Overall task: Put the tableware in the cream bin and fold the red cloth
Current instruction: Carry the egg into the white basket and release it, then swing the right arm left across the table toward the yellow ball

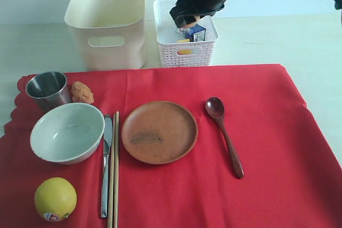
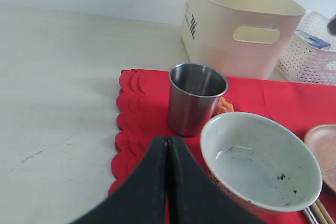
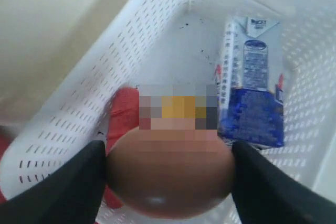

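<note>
A brown egg point(image 3: 168, 192) is clamped in the right tool point(image 1: 188, 21) over the white lattice basket point(image 1: 184, 52), in which a milk carton point(image 3: 252, 93) is seen. The left tool point(image 2: 168, 148) is held closed just short of the steel cup point(image 1: 48, 90) and bowl point(image 1: 67, 132). These, with knife point(image 1: 106, 164), chopsticks point(image 1: 114, 174), plate point(image 1: 159, 132) and spoon point(image 1: 224, 134), are laid on the red cloth point(image 1: 256, 132), a lemon point(image 1: 55, 198) among them, the cream bin point(image 1: 107, 25) behind on the counter point(image 1: 310, 41)

Left end effector point(image 2: 168, 142) pinched closed; right end effector point(image 3: 169, 171) raised, gripping.
</note>
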`<state>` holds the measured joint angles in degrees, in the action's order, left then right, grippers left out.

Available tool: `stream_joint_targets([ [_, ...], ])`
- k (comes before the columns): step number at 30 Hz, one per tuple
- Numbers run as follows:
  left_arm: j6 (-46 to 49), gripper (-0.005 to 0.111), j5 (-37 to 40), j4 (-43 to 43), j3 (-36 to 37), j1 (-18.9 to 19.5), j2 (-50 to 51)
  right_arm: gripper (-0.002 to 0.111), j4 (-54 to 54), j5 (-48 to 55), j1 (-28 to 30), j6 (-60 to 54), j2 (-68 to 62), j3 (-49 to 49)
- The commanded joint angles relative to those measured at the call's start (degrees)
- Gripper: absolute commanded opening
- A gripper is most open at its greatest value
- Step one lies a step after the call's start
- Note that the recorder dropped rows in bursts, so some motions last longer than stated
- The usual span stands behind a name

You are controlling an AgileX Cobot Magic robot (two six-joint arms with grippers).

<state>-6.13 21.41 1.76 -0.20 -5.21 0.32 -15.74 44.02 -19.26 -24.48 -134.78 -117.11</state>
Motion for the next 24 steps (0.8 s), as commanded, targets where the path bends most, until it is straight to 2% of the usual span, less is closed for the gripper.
stream_joint_targets([
  [1, -0.11, 0.0, -0.48, 0.42, 0.2, 0.07, -0.32, 0.0, -3.6, 1.12, -0.09, -4.51, -3.14, -1.25],
  [8, -0.11, 0.0, -0.48, 0.42, 0.2, 0.07, -0.32, 0.0, -3.75, 1.62, -0.09, -5.09, -4.84, -1.25],
  [10, -0.11, 0.0, -0.48, 0.42, 0.2, 0.07, -0.32, 0.004, -3.75, 1.62, -0.09, -5.09, -4.97, -1.25],
  [12, -0.11, 0.0, -0.48, 0.42, 0.2, 0.07, -0.32, 0.013, -3.75, 1.62, -0.09, -5.09, -4.97, -1.25],
  [16, -0.11, 0.0, -0.48, 0.42, 0.2, 0.07, -0.32, 0.037, -3.75, 1.26, -0.09, -5.09, -4.7, -1.37],
  [24, -0.11, 0.0, -0.48, 0.42, 0.2, 0.07, -0.32, 0.075, -3.88, 1.7, -0.09, -5.09, -1.25, -2.65],
])
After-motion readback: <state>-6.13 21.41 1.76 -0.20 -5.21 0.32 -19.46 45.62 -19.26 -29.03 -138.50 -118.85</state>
